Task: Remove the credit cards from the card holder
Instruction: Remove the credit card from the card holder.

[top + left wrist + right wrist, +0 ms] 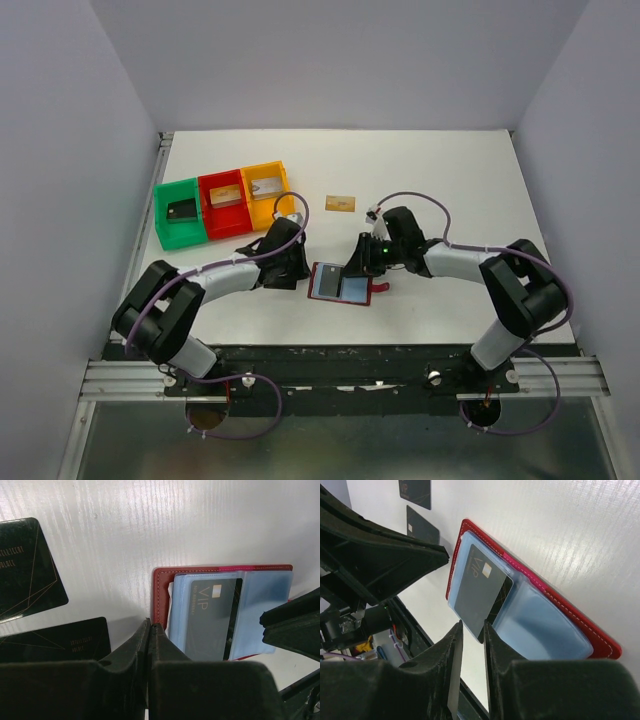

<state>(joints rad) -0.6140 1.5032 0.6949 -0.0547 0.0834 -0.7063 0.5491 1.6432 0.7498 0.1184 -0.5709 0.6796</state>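
The maroon card holder (372,291) lies open on the table between my two grippers. A black VIP card (212,615) sits partly in its light blue pocket (267,605). My left gripper (150,625) is shut and empty, its tips at the holder's left red edge (160,595). My right gripper (472,626) is open by a narrow gap, with the black card's (480,592) near corner just at its tips, unclamped. Two more black cards (25,567) (55,640) lie left of the holder. A gold card (341,204) lies on the table further back.
Green (165,225), red (210,218) and yellow (258,212) trays stand in a row at the back left, each with a small flat object inside. The left arm (240,270) covers the table left of the holder. The table's front edge is close in front of the holder.
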